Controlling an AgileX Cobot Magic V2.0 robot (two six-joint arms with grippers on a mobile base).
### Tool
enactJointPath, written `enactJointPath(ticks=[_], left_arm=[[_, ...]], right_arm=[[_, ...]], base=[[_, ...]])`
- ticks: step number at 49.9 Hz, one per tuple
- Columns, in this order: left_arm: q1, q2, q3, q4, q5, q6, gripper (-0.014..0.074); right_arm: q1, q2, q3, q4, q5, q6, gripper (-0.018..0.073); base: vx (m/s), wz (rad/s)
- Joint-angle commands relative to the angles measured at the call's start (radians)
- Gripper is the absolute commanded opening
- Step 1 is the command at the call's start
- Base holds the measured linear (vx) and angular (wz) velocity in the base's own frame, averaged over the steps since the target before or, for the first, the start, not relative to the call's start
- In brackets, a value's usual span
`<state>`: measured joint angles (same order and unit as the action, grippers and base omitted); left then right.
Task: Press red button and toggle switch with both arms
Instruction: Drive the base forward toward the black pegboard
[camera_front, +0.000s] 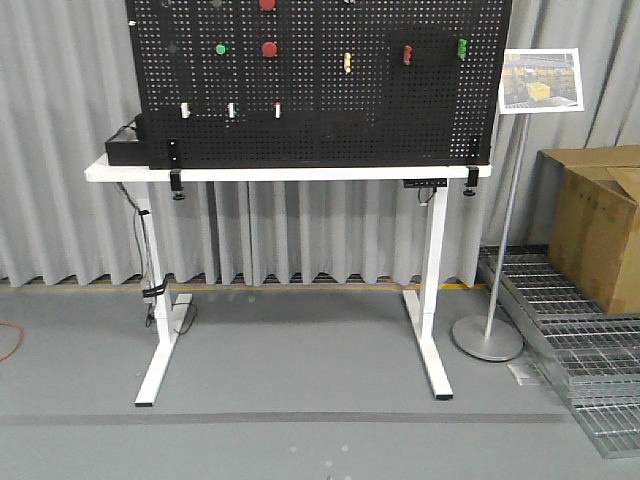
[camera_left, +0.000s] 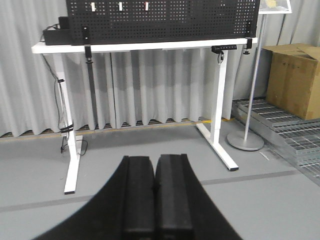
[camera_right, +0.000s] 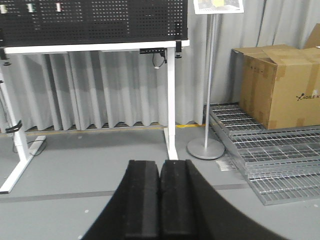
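Grey pleated curtain (camera_front: 60, 150) fills the back of your view, far ahead of both pairs of fingers, and grey floor (camera_front: 300, 350) runs from it toward you. Next in size, the black pegboard (camera_front: 320, 110) stands upright on the white surface (camera_front: 130, 172), well ahead of your fingers and above them. In the left wrist view only its lower strip shows, up beyond the left fingers (camera_left: 139, 200).

A cardboard box (camera_right: 280, 85) stands ahead and to the right of the right fingers (camera_right: 144, 200), with metal grates (camera_right: 270, 150) lying in front of it. A sign stand (camera_right: 207, 100) rises between the surface's right leg and the box, ahead and slightly right of the right fingers.

Your left fingers are pressed flat together, with no gap and nothing between them. Your right fingers are the same: pads touching, holding nothing. Both pairs are well apart from the board.

The red button (camera_front: 270, 48) sits on the pegboard's upper part, left of centre, far ahead of both pairs of fingers and high above them. A small green button (camera_front: 221, 48) sits to its left at the same height, and a second red part (camera_front: 267, 4) shows at the top edge above it. You cannot make out the toggle switch on the black board from this far back.
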<state>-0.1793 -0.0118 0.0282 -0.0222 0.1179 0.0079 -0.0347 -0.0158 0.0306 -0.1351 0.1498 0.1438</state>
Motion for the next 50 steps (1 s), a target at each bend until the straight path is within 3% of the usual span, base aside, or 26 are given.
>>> enactJointPath(ticks=[1, 50], left_arm=[[-0.002, -0.016, 0.033, 0.001, -0.083, -0.008, 0.0002], [-0.002, -0.016, 0.033, 0.001, -0.082, -0.008, 0.0002]], right_arm=[[-0.006, -0.011, 0.011, -0.012, -0.084, -0.001, -0.0003], [-0.006, -0.011, 0.011, -0.012, -0.084, -0.001, -0.0003]], base=[[0.3, -0.1], [0.45, 0.02]])
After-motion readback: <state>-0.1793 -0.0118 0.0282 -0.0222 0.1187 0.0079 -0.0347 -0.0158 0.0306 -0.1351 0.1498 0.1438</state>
